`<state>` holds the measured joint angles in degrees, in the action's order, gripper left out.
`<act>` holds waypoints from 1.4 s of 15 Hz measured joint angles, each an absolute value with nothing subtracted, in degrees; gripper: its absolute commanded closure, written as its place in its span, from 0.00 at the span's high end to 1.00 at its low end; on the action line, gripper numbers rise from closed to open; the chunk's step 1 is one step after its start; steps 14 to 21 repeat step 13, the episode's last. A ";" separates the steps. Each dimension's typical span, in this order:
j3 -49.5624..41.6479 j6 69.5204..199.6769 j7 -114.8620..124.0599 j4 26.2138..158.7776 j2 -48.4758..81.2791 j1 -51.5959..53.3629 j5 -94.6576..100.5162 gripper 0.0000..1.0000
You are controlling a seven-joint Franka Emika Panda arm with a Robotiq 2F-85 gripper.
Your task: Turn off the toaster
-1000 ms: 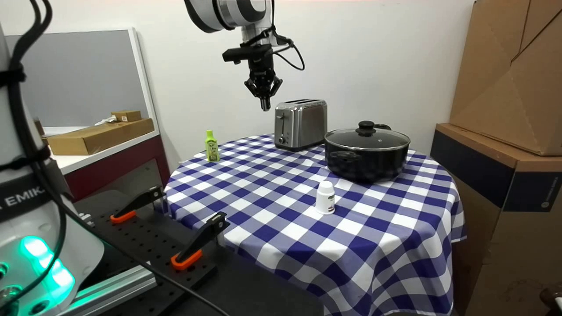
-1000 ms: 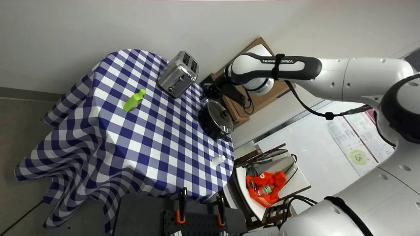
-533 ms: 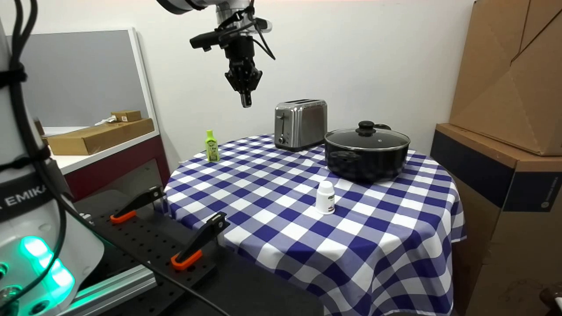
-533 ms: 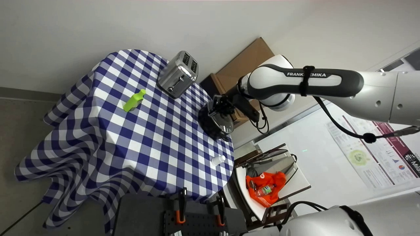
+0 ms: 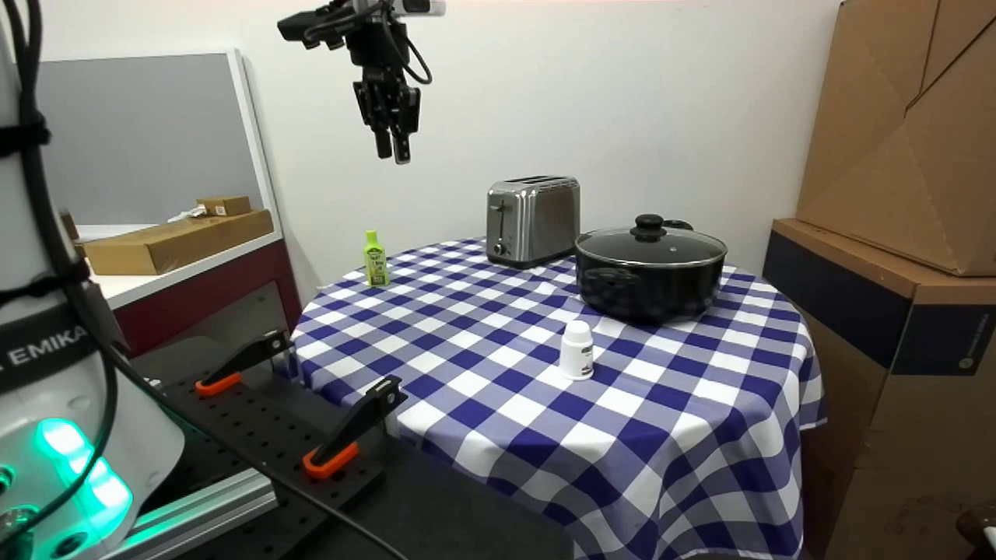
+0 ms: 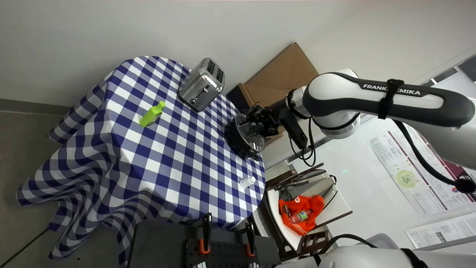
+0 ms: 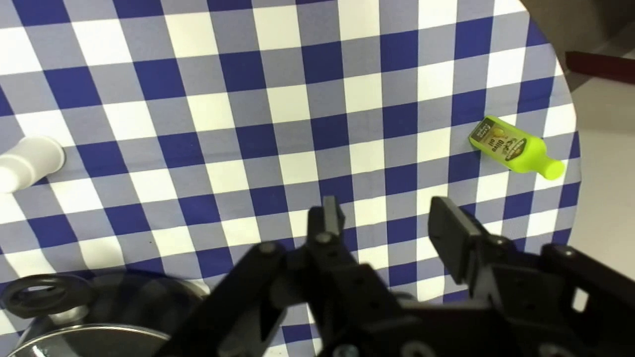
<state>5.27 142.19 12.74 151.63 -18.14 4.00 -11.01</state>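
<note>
The silver toaster (image 5: 541, 222) stands upright at the back of the checked table, and it also shows in an exterior view (image 6: 199, 87). Its end panel has a lever (image 5: 500, 207), which appears near the top of its slot, and a small knob (image 5: 499, 249) low down. My gripper (image 5: 393, 154) points down in the air, above table height and to the left of the toaster in that view. It is open and empty; the wrist view shows a wide gap between the fingers (image 7: 384, 206) with only tablecloth beyond. The toaster is out of the wrist view.
A black lidded pot (image 5: 652, 276) stands beside the toaster. A white bottle (image 5: 576, 351) stands toward the front of the table. A green bottle (image 5: 375, 260) stands near the table's edge. A wall (image 5: 669, 93) rises behind the toaster. Cardboard boxes (image 5: 895, 140) stand beside the table.
My gripper has moved away from the toaster, leftward and upward in an exterior view. Its fingers have gone from shut to open. The toaster, pot and bottles have not moved.
</note>
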 measured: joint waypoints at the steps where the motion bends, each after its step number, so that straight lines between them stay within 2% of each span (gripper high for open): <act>1: 4.98 140.92 12.71 152.32 -20.31 4.00 -11.25 0.90; 3: 3.90 136.26 12.36 153.29 -24.87 3.92 -11.26 1.00; 8: -0.07 119.01 7.23 152.03 -32.60 3.02 -10.30 1.00; 11: 0.66 110.19 7.39 148.87 -33.16 1.08 -5.57 1.00; 21: 1.19 109.07 7.47 148.10 -33.02 0.75 -4.86 1.00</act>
